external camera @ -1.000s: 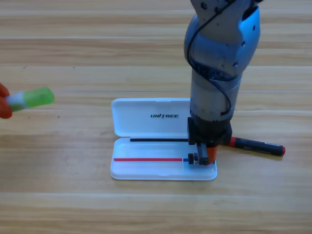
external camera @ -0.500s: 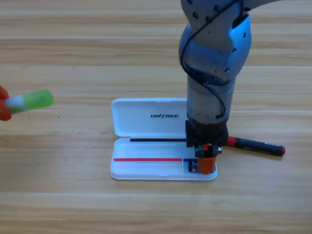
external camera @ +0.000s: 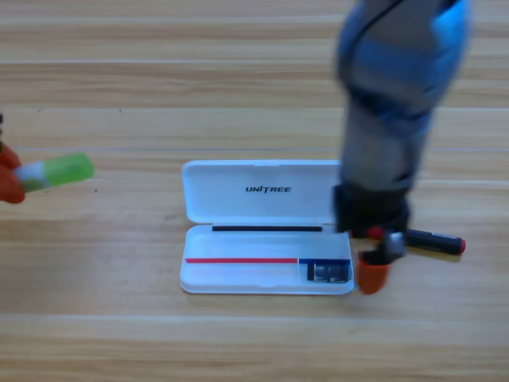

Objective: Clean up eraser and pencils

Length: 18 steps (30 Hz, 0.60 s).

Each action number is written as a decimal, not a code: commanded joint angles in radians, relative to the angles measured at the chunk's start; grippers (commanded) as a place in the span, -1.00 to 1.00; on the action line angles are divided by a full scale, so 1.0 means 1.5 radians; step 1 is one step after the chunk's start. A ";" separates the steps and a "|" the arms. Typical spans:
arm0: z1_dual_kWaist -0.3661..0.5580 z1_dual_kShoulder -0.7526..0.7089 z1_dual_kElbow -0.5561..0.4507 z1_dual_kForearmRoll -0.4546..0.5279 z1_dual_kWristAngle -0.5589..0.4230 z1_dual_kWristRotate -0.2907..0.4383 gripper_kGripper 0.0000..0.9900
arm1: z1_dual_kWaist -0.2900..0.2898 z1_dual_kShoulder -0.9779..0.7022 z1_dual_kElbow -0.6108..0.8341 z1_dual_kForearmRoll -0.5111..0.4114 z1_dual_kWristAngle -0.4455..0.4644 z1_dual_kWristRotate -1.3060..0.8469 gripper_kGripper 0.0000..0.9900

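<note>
The eraser (external camera: 323,272), a small dark block, lies in the right end of the lower half of the open white case (external camera: 238,278). My right gripper (external camera: 374,267) hangs just off the case's right end, open and holding nothing. It partly covers the left end of the black marker with red ends (external camera: 433,239), which lies on the table to the right of the case. At the left edge my left gripper (external camera: 8,181) is shut on the pale pencil with the green end (external camera: 57,171), held out towards the right.
The case's lid (external camera: 238,192) lies flat behind its lower half, hinged open. The right arm (external camera: 398,87) rises from the gripper to the top edge, above the table behind the case's right end.
The right gripper let go of the eraser in the case and swung right, off the case, towards the black marker. The left gripper and its pencil barely shifted.
</note>
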 commanded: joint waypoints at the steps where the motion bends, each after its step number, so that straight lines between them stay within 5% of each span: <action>1: -0.111 0.074 -0.049 -0.003 -0.001 -0.045 -1.00 | -0.052 -0.148 0.101 0.002 -0.005 -0.007 0.73; 10: -0.236 0.275 -0.074 -0.082 0.009 -0.061 -1.00 | -0.181 -0.080 0.166 -0.117 -0.061 -0.055 0.74; 18: -0.259 0.396 -0.083 -0.159 0.012 -0.061 -1.00 | -0.198 0.007 0.143 -0.143 -0.016 -0.120 0.74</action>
